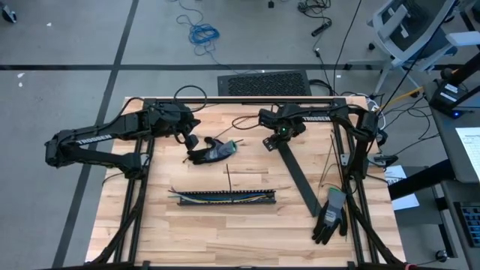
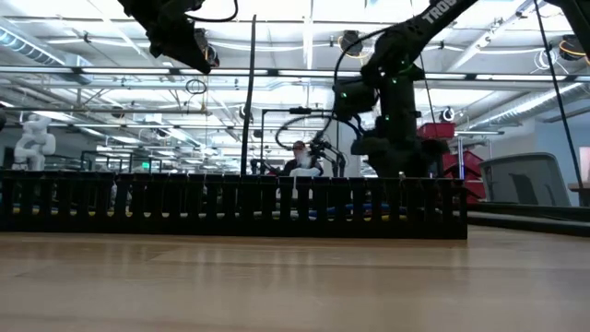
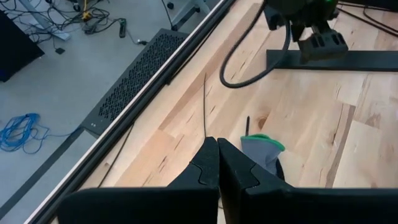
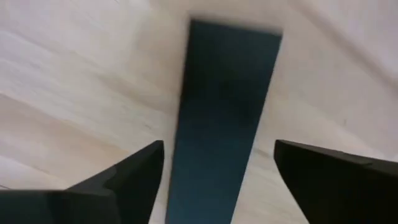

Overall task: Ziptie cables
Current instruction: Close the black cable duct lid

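The cables (image 1: pixel 214 193), thin yellow, white and green wires, lie inside the black slotted duct (image 1: pixel 222 197) near the table's middle; the duct also fills the low view (image 2: pixel 230 205). A thin black zip tie (image 2: pixel 251 101) stands upright from the duct. My left gripper (image 1: pixel 190 140) hovers beside a grey glove with a green cuff (image 1: pixel 214 152), shut on nothing. My right gripper (image 1: pixel 268 142) is open above the far end of a flat black strip (image 4: pixel 217 112), a finger on either side, touching nothing. My left gripper holds nothing between its two shut fingertips (image 3: pixel 205 163). Another thin black zip tie lies ahead of the fingers, on the table.
The flat black strip (image 1: pixel 298 180) runs slanting toward the near right. A second dark glove (image 1: pixel 330 214) lies at its near end. Dark frame rails (image 1: pixel 240 100) border the table's far and side edges. Bare wood lies in front of the duct (image 1: pixel 225 232).
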Available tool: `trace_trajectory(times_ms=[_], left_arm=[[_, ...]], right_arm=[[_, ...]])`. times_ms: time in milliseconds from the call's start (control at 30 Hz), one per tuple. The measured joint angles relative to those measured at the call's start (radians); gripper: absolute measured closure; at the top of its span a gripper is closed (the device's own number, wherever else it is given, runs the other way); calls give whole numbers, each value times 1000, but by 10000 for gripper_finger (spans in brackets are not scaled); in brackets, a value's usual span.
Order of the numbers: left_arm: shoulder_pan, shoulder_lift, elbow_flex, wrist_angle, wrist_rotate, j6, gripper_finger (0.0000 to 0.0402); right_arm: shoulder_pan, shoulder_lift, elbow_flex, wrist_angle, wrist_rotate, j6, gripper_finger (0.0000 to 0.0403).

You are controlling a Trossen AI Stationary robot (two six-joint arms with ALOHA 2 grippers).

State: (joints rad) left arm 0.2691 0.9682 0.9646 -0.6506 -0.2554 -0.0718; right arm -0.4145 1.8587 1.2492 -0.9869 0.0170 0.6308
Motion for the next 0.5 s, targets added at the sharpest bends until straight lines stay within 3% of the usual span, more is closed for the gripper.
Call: trace_trajectory(times_ms=[167,500], left_arm=[[0,0,0,1,0,0,401],[0,0,0,1,0,-2,401]], right_arm=[[0,0,-62,12,-60,51,83],[2,0,-77,110,-97,112,82]])
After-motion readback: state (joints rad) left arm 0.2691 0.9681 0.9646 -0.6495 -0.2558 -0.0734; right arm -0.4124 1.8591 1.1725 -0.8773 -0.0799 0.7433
